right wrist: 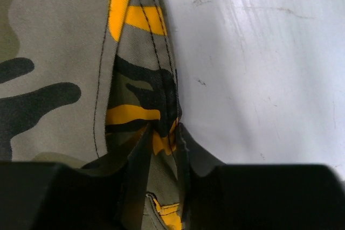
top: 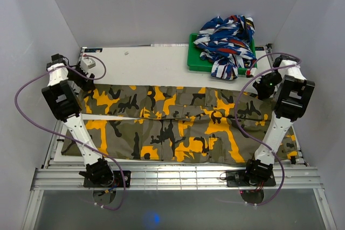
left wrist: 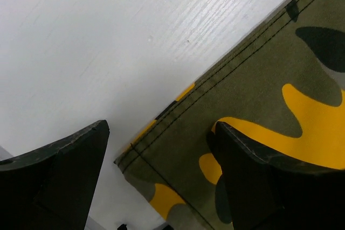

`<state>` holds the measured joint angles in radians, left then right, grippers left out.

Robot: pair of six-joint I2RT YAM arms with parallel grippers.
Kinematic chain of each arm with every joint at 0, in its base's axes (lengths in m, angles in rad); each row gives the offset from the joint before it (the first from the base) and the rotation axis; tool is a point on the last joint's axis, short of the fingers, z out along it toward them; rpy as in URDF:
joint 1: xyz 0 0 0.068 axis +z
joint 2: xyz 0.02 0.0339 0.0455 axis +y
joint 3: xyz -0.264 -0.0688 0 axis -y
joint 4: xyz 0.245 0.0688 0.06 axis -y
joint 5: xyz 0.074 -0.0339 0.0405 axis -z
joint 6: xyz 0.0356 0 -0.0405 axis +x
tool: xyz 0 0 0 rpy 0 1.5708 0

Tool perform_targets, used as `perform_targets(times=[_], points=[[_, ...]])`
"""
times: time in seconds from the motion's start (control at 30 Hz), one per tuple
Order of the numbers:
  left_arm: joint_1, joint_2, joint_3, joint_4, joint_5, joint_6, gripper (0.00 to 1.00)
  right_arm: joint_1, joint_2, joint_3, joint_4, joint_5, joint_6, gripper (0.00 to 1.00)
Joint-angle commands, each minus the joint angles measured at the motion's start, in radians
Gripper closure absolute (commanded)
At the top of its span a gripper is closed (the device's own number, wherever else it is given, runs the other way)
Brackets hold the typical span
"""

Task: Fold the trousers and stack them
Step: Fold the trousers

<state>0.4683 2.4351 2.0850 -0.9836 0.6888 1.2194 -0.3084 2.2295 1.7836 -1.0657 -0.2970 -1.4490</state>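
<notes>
The trousers (top: pixel 178 125) lie spread across the tabletop (top: pixel 151 63). The right end effector (right wrist: pixel 161 138) clenches a pinch of their far edge; the left end effector (left wrist: pixel 160 133), released, straddles the hem corner (left wrist: pixel 129 160). Risk: lifting one-sided skews the fold, or the pinch slips.

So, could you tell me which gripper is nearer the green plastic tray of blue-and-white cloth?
Right. The right gripper is just off the near right corner of the green plastic tray; the left gripper is across the table.
</notes>
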Motion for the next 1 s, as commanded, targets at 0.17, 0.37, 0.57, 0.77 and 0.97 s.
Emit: perform_targets(times=[0.17,0.37,0.57,0.77,0.97], points=[[0.0,0.01,0.035,-0.01,0.009,0.183,0.11,0.015,0.007,-0.047,0.012,0.002,-0.01,0.92],[-0.003,0.079,0.09,-0.122,-0.015,0.218,0.16,0.015,0.002,-0.041,0.001,-0.005,-0.014,0.92],[-0.007,0.196,0.158,-0.328,-0.106,0.269,0.38,0.015,-0.03,-0.032,0.003,-0.039,0.001,0.92],[-0.03,0.186,0.053,-0.384,-0.25,0.264,0.67,0.019,-0.096,0.042,-0.025,-0.129,0.062,0.92],[-0.033,0.121,0.098,-0.38,-0.189,0.206,1.0,0.014,-0.217,0.034,0.004,-0.163,0.09,0.92]])
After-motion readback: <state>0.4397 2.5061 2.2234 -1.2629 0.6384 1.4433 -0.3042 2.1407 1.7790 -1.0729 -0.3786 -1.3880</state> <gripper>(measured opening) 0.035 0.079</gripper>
